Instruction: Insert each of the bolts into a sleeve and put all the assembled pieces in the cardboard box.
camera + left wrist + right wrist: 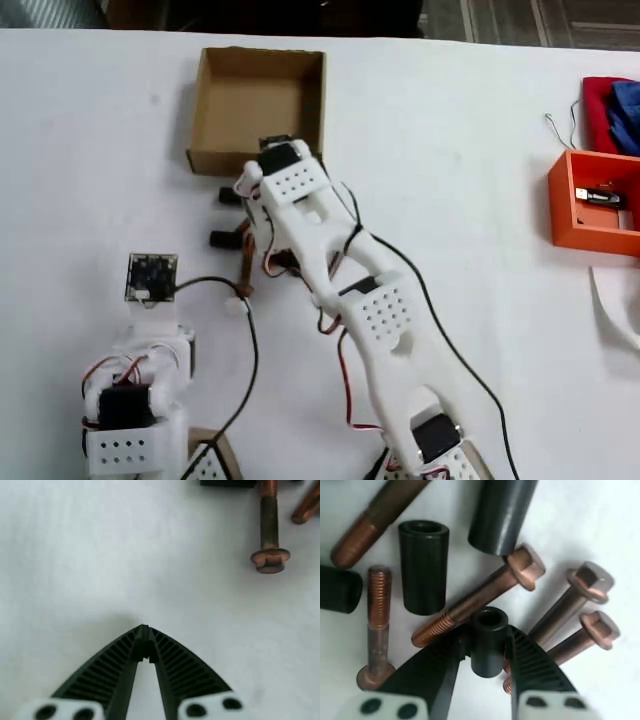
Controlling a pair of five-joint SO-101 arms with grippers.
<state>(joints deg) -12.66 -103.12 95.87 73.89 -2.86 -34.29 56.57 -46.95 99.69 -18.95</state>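
Right gripper (487, 638) pinches a sleeve (489, 652); left gripper (144, 631) closed, bare; orange tray (592, 238) holds perhaps a drive (600, 197).

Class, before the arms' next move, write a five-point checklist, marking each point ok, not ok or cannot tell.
1. The sleeve sits between the fingers of the right gripper: ok.
2. The left gripper is shut and empty: ok.
3. A bolt lies loose near it: ok.
4. The cardboard box is open on top: ok.
5. The sleeve bore is clear right through: cannot tell.
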